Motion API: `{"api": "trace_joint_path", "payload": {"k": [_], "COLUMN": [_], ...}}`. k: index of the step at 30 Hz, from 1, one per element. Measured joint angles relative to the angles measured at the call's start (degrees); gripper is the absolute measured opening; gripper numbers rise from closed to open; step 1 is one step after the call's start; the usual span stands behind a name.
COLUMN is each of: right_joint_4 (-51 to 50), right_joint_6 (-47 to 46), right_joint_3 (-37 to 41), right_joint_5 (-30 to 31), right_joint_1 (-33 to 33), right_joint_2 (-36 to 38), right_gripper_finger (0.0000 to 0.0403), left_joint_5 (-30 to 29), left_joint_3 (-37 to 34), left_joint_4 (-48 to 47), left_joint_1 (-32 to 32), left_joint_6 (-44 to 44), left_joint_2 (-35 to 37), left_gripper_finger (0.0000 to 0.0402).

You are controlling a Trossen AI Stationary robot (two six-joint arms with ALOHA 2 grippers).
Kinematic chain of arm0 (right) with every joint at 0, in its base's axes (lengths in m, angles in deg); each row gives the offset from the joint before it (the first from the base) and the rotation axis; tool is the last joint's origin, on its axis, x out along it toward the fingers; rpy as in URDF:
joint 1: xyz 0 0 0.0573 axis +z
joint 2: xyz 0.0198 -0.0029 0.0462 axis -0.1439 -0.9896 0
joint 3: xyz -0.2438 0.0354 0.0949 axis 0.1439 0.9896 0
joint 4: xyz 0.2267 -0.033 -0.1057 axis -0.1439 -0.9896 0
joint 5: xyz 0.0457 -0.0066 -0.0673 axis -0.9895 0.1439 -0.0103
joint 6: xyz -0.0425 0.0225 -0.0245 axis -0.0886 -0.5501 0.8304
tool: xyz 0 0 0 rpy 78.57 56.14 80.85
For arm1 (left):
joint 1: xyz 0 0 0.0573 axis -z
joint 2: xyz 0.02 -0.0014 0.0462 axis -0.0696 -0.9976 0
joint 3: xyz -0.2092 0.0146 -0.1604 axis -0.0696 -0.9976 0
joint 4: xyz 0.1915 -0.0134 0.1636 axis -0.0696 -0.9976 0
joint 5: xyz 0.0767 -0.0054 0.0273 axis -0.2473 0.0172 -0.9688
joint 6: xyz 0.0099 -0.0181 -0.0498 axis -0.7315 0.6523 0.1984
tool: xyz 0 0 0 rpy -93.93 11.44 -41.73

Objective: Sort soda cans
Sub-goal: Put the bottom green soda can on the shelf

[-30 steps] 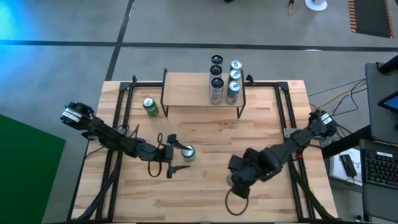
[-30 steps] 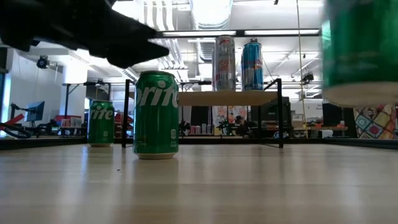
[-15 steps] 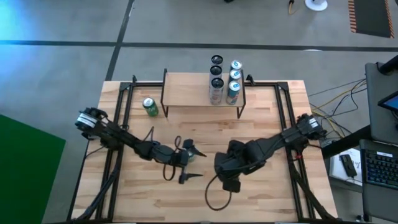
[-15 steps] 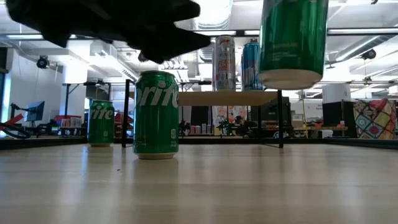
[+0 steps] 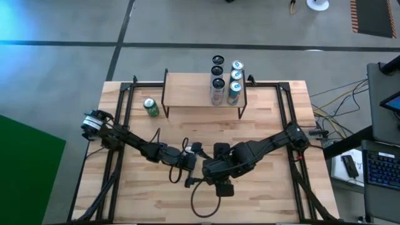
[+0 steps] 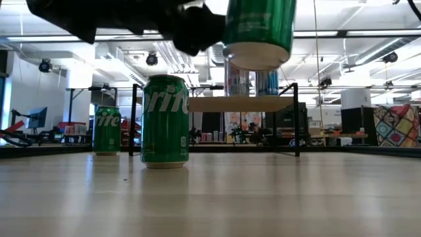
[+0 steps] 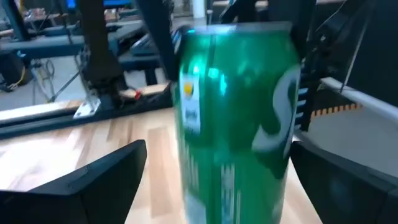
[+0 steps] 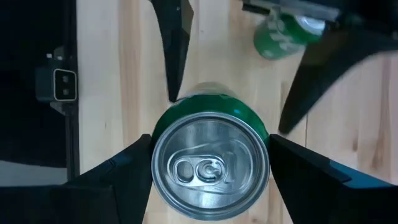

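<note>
Our right gripper (image 8: 208, 165) is holding a green can (image 8: 210, 163) up in its jaws. Our left gripper (image 7: 211, 180) is waiting, jaws wide, around it.

Right gripper (image 8: 210, 171): dark fingers (image 8: 109, 180) either side of green can (image 8: 210, 163), silver top with pull tab facing camera. Below, light wood surface (image 8: 99, 74). Beyond, second green can (image 8: 283, 36) near other arm's dark open fingers (image 8: 174, 43).
</note>
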Motion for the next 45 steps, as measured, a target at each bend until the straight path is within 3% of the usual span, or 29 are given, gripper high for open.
{"api": "trace_joint_path", "payload": {"k": [9,20,29,40,45], "right_joint_4": [0.46,1.74,1.44,2.92,3.53], "right_joint_6": [6.24,8.73,9.99,14.88,15.54], "right_joint_3": [-2.20,-2.20,-2.20,-2.20,-2.20], "right_joint_5": [-0.40,-1.48,-1.66,-0.59,-0.52], "right_joint_1": [0.00,-0.04,0.01,0.00,0.00], "right_joint_2": [-2.24,-2.24,-2.24,-2.24,-2.24], "right_gripper_finger": [0.0274,0.0274,0.0274,0.0274,0.0274], "left_joint_5": [8.24,9.31,9.25,8.42,9.40], "left_joint_3": [1.28,1.90,3.92,4.77,4.77], "left_joint_4": [-0.06,-0.42,-5.00,-7.33,-7.36], "left_joint_1": [-0.75,-1.71,-1.71,-1.89,-1.97], "left_joint_6": [1.04,2.06,3.27,4.38,1.54], "left_joint_2": [0.24,0.24,0.26,0.26,0.26], "left_gripper_finger": [0.0344,0.0310,0.0313,0.0374,0.0376]}}
